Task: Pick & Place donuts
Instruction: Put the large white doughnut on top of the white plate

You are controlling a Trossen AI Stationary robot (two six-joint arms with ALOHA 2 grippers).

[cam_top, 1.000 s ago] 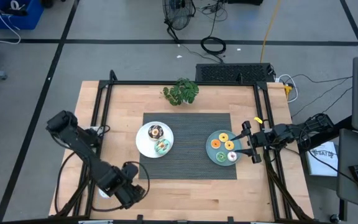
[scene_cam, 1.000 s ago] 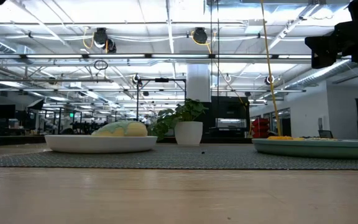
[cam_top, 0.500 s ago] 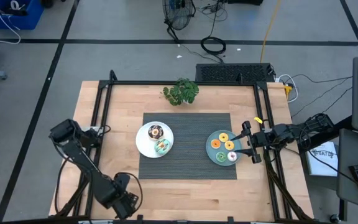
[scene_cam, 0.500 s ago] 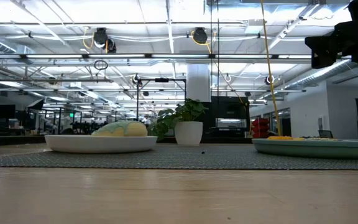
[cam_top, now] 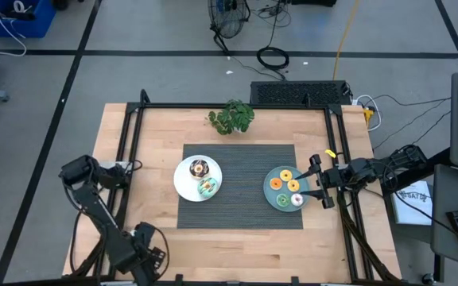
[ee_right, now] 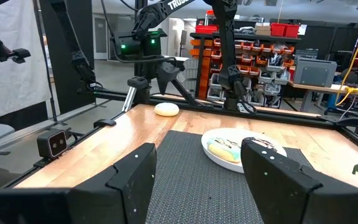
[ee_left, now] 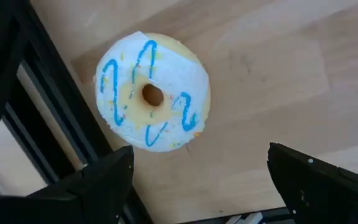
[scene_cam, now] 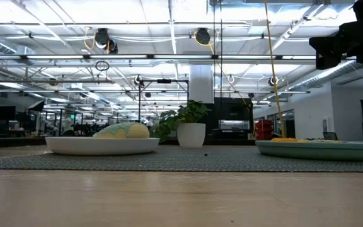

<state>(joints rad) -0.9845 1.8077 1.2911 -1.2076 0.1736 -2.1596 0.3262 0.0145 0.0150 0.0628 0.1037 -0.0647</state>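
A white-iced donut with blue squiggles (ee_left: pixel 152 93) lies flat on the wooden table beside the black frame rail. My left gripper (ee_left: pixel 197 186) hovers above it at the table's near left corner (cam_top: pixel 140 256), open and empty. A white plate (cam_top: pixel 185 187) holds a chocolate donut (cam_top: pixel 199 168) and a mint donut (cam_top: pixel 207 187). A teal plate (cam_top: pixel 270 196) holds several donuts, among them an orange one (cam_top: pixel 277 184) and a yellow one (cam_top: pixel 286 174). My right gripper (cam_top: pixel 316 183) waits open at the teal plate's right rim.
Both plates rest on a dark ribbed mat (cam_top: pixel 241 155). A potted green plant (cam_top: pixel 230 117) stands at the mat's far edge. A black frame rail (ee_left: pixel 55 106) runs right beside the white donut. The low view shows the white plate (scene_cam: pixel 103 145) and teal plate (scene_cam: pixel 323 149).
My left arm has swung toward the table's near left corner, and its gripper now stands over the white donut by the frame rail. The donuts and plates have stayed where they were.
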